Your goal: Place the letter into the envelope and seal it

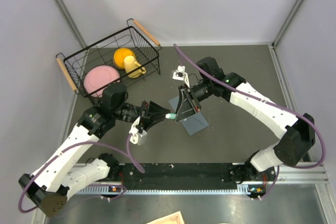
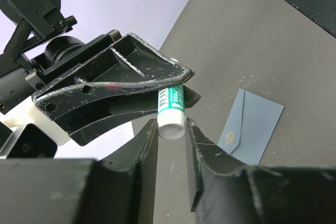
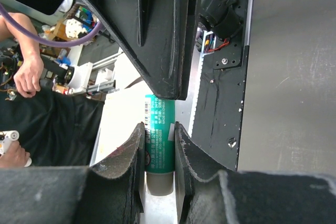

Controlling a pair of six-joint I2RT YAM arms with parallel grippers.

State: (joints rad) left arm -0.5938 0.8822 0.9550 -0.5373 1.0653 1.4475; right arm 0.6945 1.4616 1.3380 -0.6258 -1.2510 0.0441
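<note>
Near one flat blue-grey envelope (image 1: pixel 195 124), right fingers (image 3: pixel 123 166) clamp one cylindrical glue stick (image 3: pixel 159 140); left fingers (image 2: pixel 142 156) flank its white cap (image 2: pixel 171 127), grip unclear.

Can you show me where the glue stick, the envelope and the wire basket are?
glue stick (image 2: pixel 171 106): left wrist view, on its green label.
envelope (image 2: pixel 256 125): left wrist view, on its blue face.
basket (image 1: pixel 146 33): top view, on its right wooden handle.

My left claw (image 2: pixel 170 136) and right claw (image 3: pixel 159 153) meet at the glue stick (image 2: pixel 171 113) near the envelope (image 1: pixel 197 124), clogging centre; wire basket (image 1: pixel 94 43) walls off back-left; open worktop (image 1: pixel 236 59) lies far right.
</note>
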